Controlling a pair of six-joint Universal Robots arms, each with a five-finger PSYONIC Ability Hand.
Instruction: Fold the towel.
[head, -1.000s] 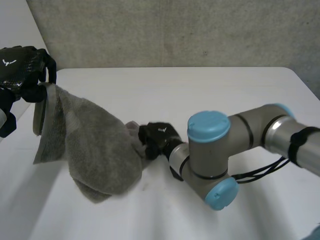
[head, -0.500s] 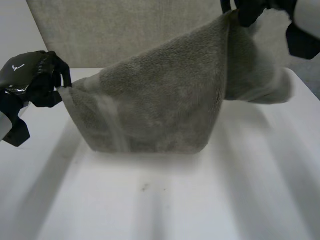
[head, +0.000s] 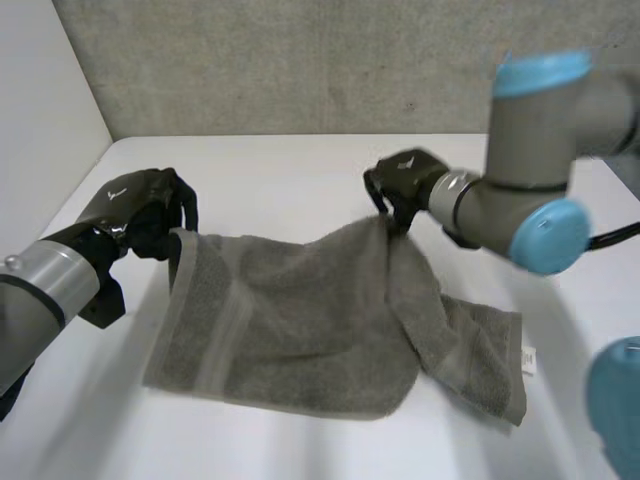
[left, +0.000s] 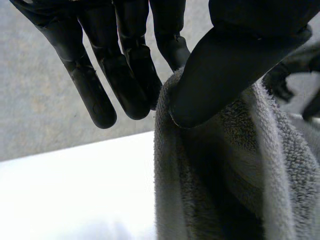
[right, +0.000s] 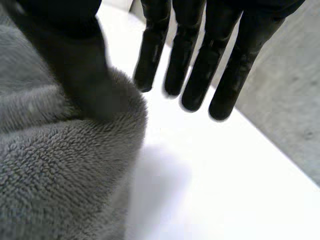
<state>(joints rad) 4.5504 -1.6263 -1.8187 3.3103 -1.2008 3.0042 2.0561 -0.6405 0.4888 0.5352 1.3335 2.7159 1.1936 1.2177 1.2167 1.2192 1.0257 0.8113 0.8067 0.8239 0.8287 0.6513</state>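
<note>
A grey towel (head: 300, 320) lies spread on the white table (head: 300, 165), with its right part doubled over in a loose fold. My left hand (head: 140, 205) holds its far left corner. In the left wrist view the thumb (left: 220, 75) pinches the towel (left: 225, 190) against a finger. My right hand (head: 405, 180) is at the towel's raised far edge, near the middle. In the right wrist view its fingers (right: 195, 75) stand straight, just off the towel (right: 60, 170), and only the thumb (right: 75, 65) rests on the cloth.
A grey wall (head: 300, 60) runs along the table's far edge and a white wall (head: 40, 110) stands at the left. My right arm hangs over the table's right part. A small label (head: 527, 360) sticks out of the towel's right edge.
The towel hung bunched from my left hand, was then stretched in the air between both hands, and now lies lowered on the table. My right hand's fingers have straightened.
</note>
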